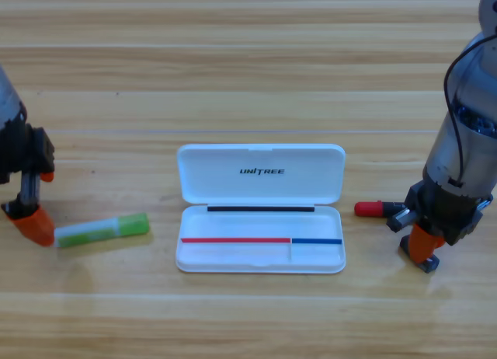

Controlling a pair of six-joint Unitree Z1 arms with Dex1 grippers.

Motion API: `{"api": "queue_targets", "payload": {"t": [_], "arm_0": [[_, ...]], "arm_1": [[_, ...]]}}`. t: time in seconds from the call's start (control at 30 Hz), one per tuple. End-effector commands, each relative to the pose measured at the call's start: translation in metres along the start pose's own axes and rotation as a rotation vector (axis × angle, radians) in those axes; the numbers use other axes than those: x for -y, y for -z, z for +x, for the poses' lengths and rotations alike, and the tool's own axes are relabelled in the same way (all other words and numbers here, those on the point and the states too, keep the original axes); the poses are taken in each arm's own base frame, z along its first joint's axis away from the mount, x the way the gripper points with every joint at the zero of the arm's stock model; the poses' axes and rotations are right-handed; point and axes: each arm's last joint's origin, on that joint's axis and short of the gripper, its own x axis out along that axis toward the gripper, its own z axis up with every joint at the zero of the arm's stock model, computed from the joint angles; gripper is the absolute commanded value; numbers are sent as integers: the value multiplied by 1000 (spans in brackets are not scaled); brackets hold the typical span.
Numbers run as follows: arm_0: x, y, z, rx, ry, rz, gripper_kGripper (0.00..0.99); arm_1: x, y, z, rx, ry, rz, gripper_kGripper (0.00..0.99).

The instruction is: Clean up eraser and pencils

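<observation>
From above, the white case (260, 207) lay open in the middle of the wooden tabletop (233, 64), its lid folded back toward the far edge and its shallow tray toward the near edge, with none of the task's things inside it. Toward the left edge, the green-and-white stick (102, 231) lay flat on the tabletop, nearly level with the tray and well apart from the case. The left hand (31, 211) hung low at the left edge, partly cut off; its lower orange fingertip (39, 227) sat right at the stick's pale end, touching it or just beside it, and another orange tip showed higher up by the black body, so the jaws stood apart and were not clamped on the stick. Toward the right edge, the red-capped marker (373, 209) lay just beside the case's right end, only its red cap and a short stretch of its black barrel showing, the rest covered by the right hand (421, 238). That hand pointed down over the marker's barrel, and whether its jaws were apart or clamped on the eraser could not be told. The dark eraser was to be seen at the right hand's orange fingertips, just in front of the marker.
</observation>
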Motion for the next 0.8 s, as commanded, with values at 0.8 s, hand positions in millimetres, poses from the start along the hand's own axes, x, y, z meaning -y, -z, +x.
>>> {"api": "queue_targets", "payload": {"t": [0.8], "arm_0": [[-14,-56,71,-70,73,89,956]], "arm_1": [[-51,-20,-72,47,-13,-892,0]]}}
